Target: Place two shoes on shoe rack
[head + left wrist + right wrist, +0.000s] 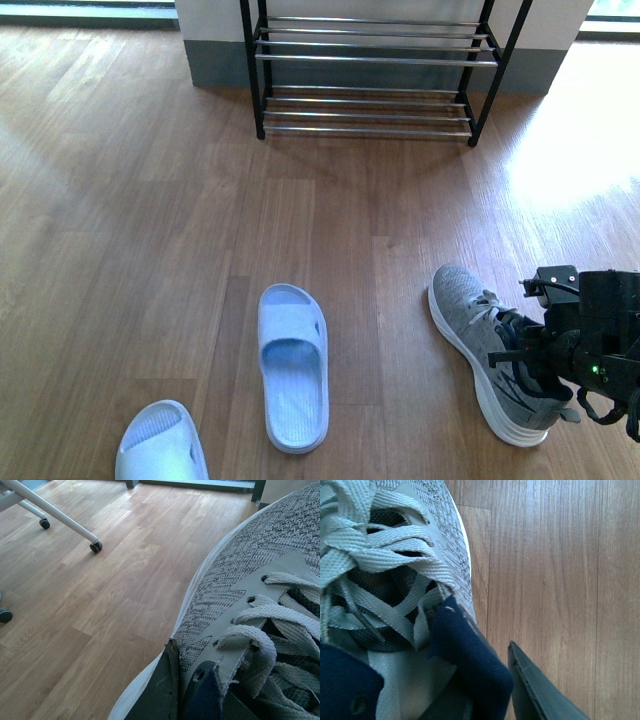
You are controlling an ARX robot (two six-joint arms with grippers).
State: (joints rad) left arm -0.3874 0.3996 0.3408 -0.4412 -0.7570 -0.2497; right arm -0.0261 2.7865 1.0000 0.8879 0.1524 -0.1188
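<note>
On the wooden floor [150, 200], in the front view, two pale blue slides and one grey sneaker [478, 330] are counted. One slide [292, 365] lies whole near the middle, and the other slide [160, 440] is cut off by the lower edge. One shoe rack [375, 58] stands against the far wall, well apart from all the shoes, with two tiers of chrome bars seen between its black side frames. No shoe is seen on the bars.

The grey sneaker lies to the right with its toe turned toward the rack. The right gripper [528, 352] is set low over the sneaker's heel end, at the collar. In the right wrist view one dark finger [540, 690] is seen just outside the navy lining [470, 665]. The fingers are nearly shut.

In the left wrist view a sneaker of the same kind [240, 580] fills the right side of the frame (the left arm is not seen from the front). The left gripper [182, 695] is placed at its collar, with one finger [162, 692] against the outer side. It is shut and may be pinching the thin collar fabric. White legs on black casters [95, 546] are seen beyond.
</note>
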